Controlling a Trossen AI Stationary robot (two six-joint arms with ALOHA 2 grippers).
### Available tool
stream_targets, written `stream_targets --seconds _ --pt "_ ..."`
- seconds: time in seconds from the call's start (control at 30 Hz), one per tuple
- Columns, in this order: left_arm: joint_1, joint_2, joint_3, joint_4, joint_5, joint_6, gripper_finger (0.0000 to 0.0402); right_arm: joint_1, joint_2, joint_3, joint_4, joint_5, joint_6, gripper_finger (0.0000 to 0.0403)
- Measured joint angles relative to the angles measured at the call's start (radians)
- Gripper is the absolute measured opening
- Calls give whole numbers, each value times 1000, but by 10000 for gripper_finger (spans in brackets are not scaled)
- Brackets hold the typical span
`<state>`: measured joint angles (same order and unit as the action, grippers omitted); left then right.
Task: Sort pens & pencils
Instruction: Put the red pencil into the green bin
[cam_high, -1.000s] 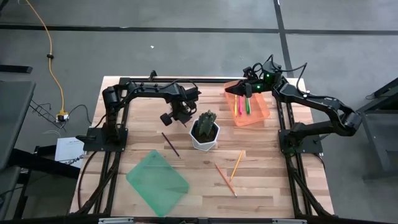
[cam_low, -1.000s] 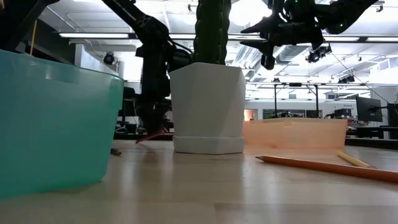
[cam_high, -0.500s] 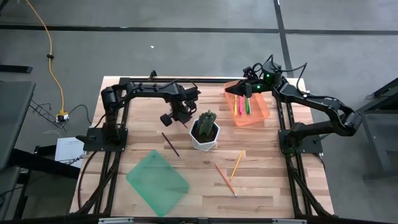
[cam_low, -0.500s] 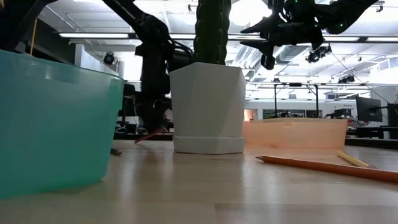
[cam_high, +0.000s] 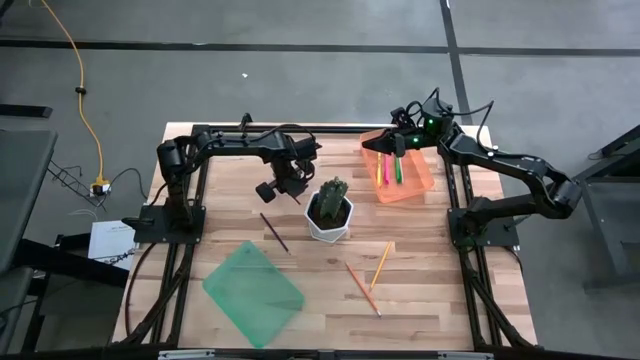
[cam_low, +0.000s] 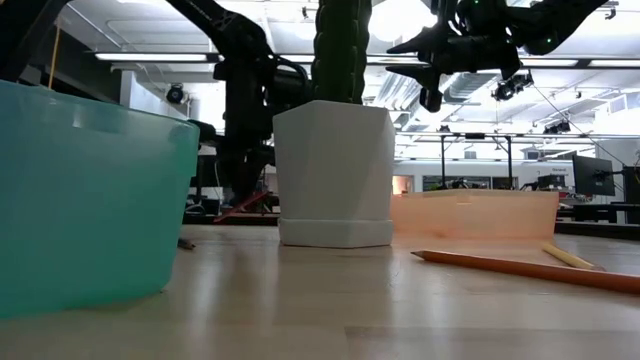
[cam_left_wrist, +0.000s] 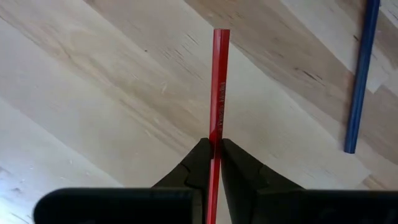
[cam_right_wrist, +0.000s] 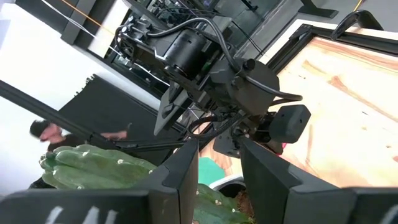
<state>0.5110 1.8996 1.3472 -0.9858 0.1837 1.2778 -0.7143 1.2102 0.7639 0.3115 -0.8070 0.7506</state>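
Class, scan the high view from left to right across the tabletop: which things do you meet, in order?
Green tray → dark pencil → potted cactus → two orange pencils lying close together → orange tray holding the pens.

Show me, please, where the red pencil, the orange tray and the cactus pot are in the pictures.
red pencil (cam_left_wrist: 217, 87): left wrist view, middle of its shaft, above the fingers.
orange tray (cam_high: 420, 185): high view, its near rim.
cactus pot (cam_low: 335, 170): low view, its white front wall.
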Motion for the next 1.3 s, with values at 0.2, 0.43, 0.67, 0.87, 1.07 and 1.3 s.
stream_targets --seconds 0.2,0.43,0.67,0.87,1.07,1.3 --pt "0 0 0 -1 0 -1 23 0 0 0 0 0 5 113" --pt "0 -8 0 -4 0 -3 23 0 0 0 0 0 8 113" --pt "0 -69 0 1 0 -2 23 -4 0 0 0 0 8 113" --pt "0 -109 0 -15 0 -4 23 -14 0 0 0 1 8 113" --pt "0 -142 0 -26 10 -22 23 -14 0 0 0 0 8 113" --pt "-1 -167 0 -36 16 -23 23 -14 0 0 0 0 11 113"
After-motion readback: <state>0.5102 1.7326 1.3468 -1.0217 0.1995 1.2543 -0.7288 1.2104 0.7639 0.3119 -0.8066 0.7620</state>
